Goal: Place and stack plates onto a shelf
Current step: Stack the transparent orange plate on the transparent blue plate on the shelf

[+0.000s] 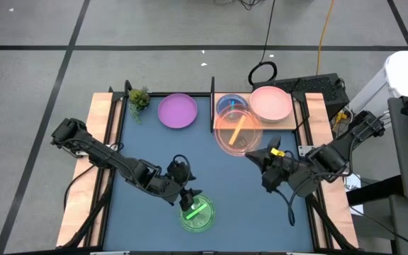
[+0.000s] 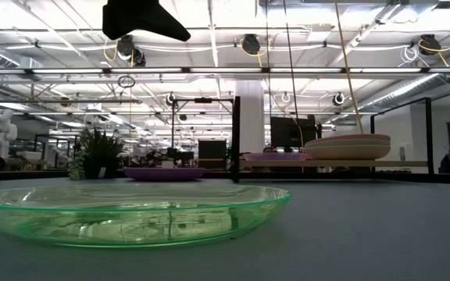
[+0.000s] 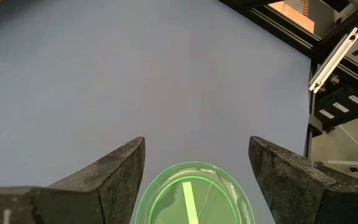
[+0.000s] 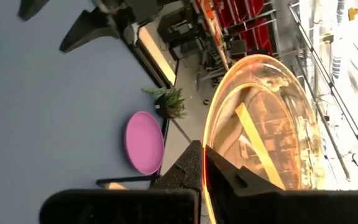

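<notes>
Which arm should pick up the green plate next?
Left. Its open gripper hangs right over the green plate, while the right gripper is shut on the orange plate near the shelf.

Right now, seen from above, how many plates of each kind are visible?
Large opaque round plates: 2, purple plate, pink plate
Small translucent round plates: 3, cyan plate, orange plate, green plate
Total: 5; stacked ones underneath may hide

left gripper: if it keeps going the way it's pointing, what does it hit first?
Most likely the green plate. The left gripper is open and points down, with the plate centred between its fingers in its wrist view. The low view suggests a gap remains, but depth is unclear.
</notes>
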